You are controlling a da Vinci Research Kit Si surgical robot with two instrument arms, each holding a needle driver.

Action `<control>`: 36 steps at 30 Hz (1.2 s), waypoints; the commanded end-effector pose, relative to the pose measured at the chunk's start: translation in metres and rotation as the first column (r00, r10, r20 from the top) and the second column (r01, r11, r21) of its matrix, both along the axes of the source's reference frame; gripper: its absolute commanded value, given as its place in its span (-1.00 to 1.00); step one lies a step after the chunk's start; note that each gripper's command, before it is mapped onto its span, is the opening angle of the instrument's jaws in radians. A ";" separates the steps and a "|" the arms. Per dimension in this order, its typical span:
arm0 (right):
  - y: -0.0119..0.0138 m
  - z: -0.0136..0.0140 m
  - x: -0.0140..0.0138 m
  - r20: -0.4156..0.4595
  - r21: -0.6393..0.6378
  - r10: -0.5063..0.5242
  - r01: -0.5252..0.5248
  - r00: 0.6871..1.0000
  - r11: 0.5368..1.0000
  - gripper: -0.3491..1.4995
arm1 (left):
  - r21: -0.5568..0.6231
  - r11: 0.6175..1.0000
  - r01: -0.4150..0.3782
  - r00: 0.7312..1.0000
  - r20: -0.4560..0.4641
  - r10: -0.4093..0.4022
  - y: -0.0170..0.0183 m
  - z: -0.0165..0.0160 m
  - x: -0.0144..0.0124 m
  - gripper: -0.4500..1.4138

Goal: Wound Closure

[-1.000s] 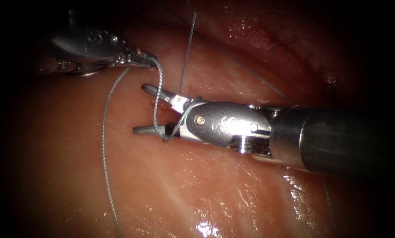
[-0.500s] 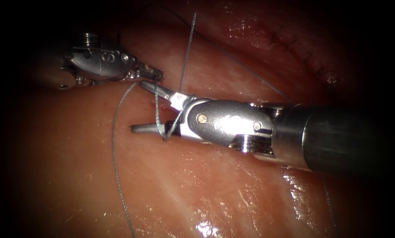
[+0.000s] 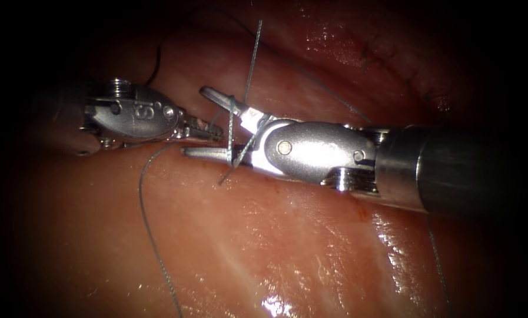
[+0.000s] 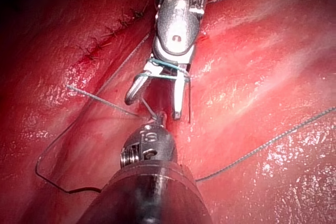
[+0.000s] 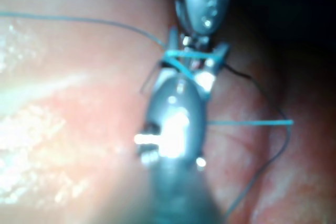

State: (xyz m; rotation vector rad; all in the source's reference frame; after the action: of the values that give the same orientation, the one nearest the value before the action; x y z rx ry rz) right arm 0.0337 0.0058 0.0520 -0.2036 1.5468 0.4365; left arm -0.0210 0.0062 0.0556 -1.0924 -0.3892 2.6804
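The right arm's tool (image 3: 208,123) lies across the tissue (image 3: 228,247) with its two jaws spread wide apart, and the thread (image 3: 233,126) is wound around both of them near their base. In the left wrist view the same tool (image 4: 155,106) shows that wrap as a band crossing both jaws, which stand open and hold nothing.

Just off its lower jaw tip sits the left arm's tool (image 3: 213,132), jaws together and pinching the thread where it comes off the wrap. The left wrist view shows these jaws (image 4: 157,121) between the other tool's open tips, clamped on a strand.

From the wrap one strand rises straight up and away; another trails down from beneath the left tool, behind its tip, across the wet, glistening tissue. A short cut end (image 3: 223,179) hangs just below the right tool's lower jaw.

Beyond the right tool's shaft, a stitched line (image 3: 393,62) runs along the darker tissue. I cannot make out the needle.
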 end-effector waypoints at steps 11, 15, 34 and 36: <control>-0.0003 0.0013 -0.0005 -0.016 0.251 0.155 -0.147 0.988 0.957 0.09 | -0.001 1.000 0.008 1.000 0.012 -0.008 -0.0018 -0.0009 -0.0007 -1.00; -0.0003 0.0018 -0.0006 0.020 0.305 0.221 -0.217 0.975 0.927 0.07 | -0.002 1.000 0.010 1.000 0.013 -0.010 -0.0020 -0.0010 -0.0007 -1.00; -0.0005 0.0046 -0.0028 0.256 0.325 0.386 -0.455 0.886 0.829 0.16 | 0.017 1.000 0.019 1.000 0.021 -0.019 -0.0006 -0.0027 -0.0013 -1.00; -0.0001 0.0050 -0.0031 0.262 0.326 0.394 -0.465 0.881 0.823 0.16 | 0.020 1.000 0.020 1.000 0.022 -0.020 -0.0003 -0.0028 -0.0015 -1.00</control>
State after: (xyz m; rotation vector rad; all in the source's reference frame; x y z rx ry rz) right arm 0.0300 0.0059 0.0562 -0.2861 1.1963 1.0442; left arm -0.0221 0.0066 0.0521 -1.1133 -0.3998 2.6449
